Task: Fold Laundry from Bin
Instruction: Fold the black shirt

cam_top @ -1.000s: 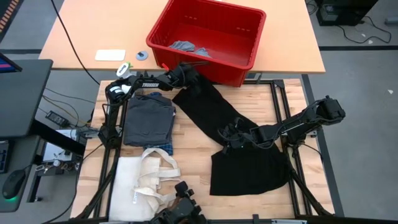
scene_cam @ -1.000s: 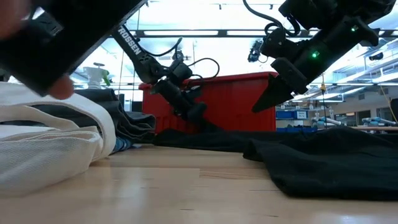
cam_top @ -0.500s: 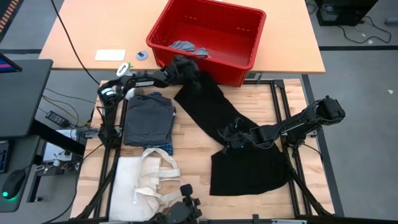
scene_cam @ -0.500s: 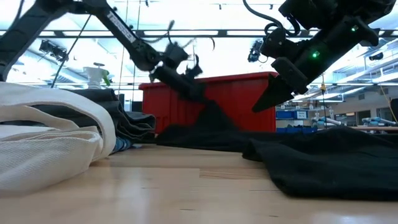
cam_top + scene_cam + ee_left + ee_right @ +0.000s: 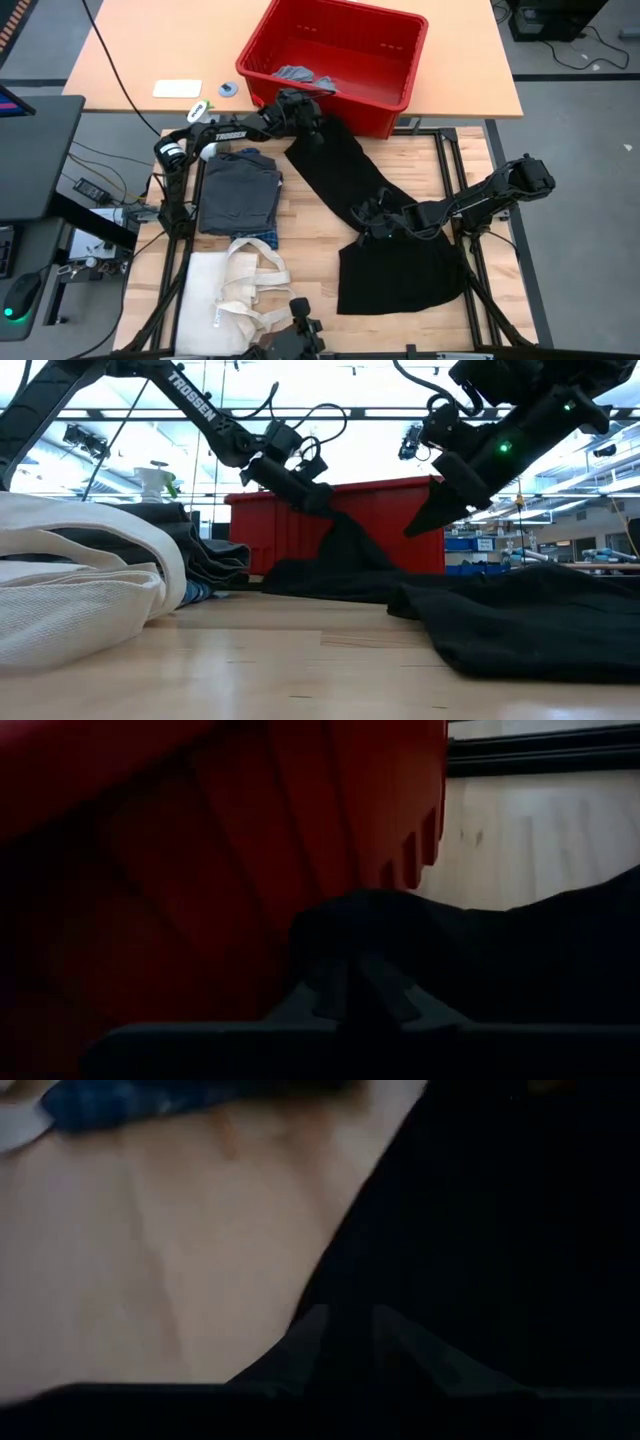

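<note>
Pinching the black piece (image 5: 350,185) — left tool (image 5: 303,112) beside bin (image 5: 330,62); right tool (image 5: 365,222) hovering above mid-cloth.

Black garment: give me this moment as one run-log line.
left end effector: shut on black garment, lifted at bin front | right end effector: over garment middle, grip unclear | folded grey piece at left

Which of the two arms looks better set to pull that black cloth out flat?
Probably the left. Its tool is shut on the far end of the black cloth, lifted beside the red bin. The right tool hangs above the cloth's middle, not clearly holding it.
</note>
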{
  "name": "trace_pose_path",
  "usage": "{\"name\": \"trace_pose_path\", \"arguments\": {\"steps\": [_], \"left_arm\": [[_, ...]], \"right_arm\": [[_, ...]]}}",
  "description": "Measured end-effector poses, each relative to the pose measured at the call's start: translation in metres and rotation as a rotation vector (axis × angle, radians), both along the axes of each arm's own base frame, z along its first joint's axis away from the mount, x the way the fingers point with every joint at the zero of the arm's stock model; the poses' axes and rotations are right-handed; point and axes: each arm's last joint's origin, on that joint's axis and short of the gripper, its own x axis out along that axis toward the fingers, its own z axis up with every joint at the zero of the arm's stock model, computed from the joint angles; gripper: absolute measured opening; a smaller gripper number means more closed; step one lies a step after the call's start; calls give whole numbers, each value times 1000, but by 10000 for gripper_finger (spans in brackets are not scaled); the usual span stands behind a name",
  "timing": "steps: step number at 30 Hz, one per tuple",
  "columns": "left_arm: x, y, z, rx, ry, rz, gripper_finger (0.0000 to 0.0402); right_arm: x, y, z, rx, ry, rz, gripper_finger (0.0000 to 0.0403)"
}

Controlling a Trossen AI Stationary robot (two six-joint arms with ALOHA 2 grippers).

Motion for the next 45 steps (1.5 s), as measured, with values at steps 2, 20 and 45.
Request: {"name": "trace_pose_path", "arguments": {"steps": [2,20,45], "left_arm": [[0,0,0,1,-2,-2,11],[0,-4,-7,-2,75,-34,11],[-1,-3,-7,-1,84,-34,11]], "right_arm": [[3,-3,0,-34,-34,-52,90],[49,-45,-60,-289,71,-41,197],[43,-56,-75,-190,92,-167,21]]}}
